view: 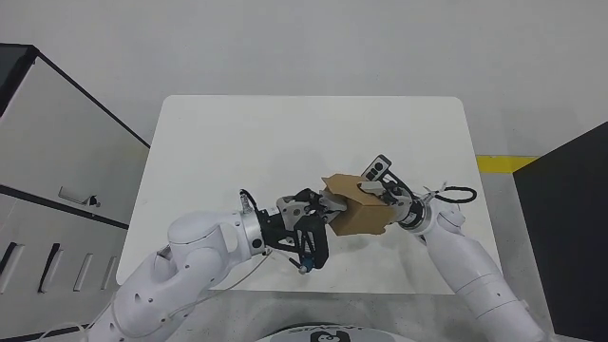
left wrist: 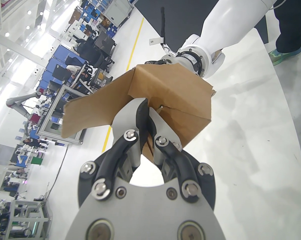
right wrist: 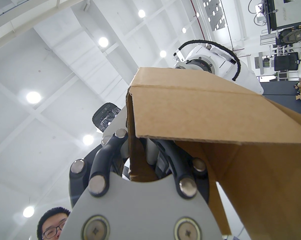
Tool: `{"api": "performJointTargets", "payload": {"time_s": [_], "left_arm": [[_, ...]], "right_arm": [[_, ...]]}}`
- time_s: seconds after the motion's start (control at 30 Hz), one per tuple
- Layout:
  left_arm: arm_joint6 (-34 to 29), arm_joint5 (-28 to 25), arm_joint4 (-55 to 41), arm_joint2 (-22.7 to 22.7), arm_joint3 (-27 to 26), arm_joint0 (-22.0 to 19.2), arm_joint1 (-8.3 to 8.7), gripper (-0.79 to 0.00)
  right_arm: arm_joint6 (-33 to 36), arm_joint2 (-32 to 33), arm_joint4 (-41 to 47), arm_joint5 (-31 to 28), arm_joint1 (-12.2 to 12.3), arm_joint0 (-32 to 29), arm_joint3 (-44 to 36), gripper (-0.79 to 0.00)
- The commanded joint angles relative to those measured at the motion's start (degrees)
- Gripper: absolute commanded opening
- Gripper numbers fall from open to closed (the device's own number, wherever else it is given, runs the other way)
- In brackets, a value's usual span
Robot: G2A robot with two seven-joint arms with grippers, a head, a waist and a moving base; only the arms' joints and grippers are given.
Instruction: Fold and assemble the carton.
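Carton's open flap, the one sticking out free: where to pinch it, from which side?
Probably the free outer edge of the flap, coming in from the far side of the table, one finger on each face. It is a thin flat sheet splayed clear of the carton body.

Carton (view: 359, 211) was matt brown cardboard, creased. Table (view: 237, 142) looked smooth, white, faintly glossy. Left gripper (left wrist: 146, 111) showed brushed grey metal, shiny screws (left wrist: 129, 135), black rubbery pads (left wrist: 141, 116).

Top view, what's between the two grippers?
The carton fills that stretch. The left gripper pinches a flap at one end and the right gripper grips a wall at the other, as the top view shows.
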Motion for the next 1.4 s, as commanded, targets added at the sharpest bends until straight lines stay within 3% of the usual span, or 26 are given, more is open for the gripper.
{"api": "performJointTargets", "payload": {"time_s": [0.0,1.0,1.37], "left_arm": [[-0.1,0.1,-0.1,-0.1,0.0,0.0,0.0,-0.785],[-0.5,0.8,-1.6,-4.0,-0.6,1.4,0.46,-0.785],[-1.5,3.1,-1.3,-10.0,-4.1,4.5,1.08,-0.785]], "right_arm": [[-0.1,0.0,0.0,0.0,0.0,0.0,0.0,-0.785],[0.1,0.5,0.5,-0.3,-0.2,0.4,1.0,-0.785],[-0.1,0.9,0.3,-0.7,-0.2,0.2,1.1,-0.785]]}}
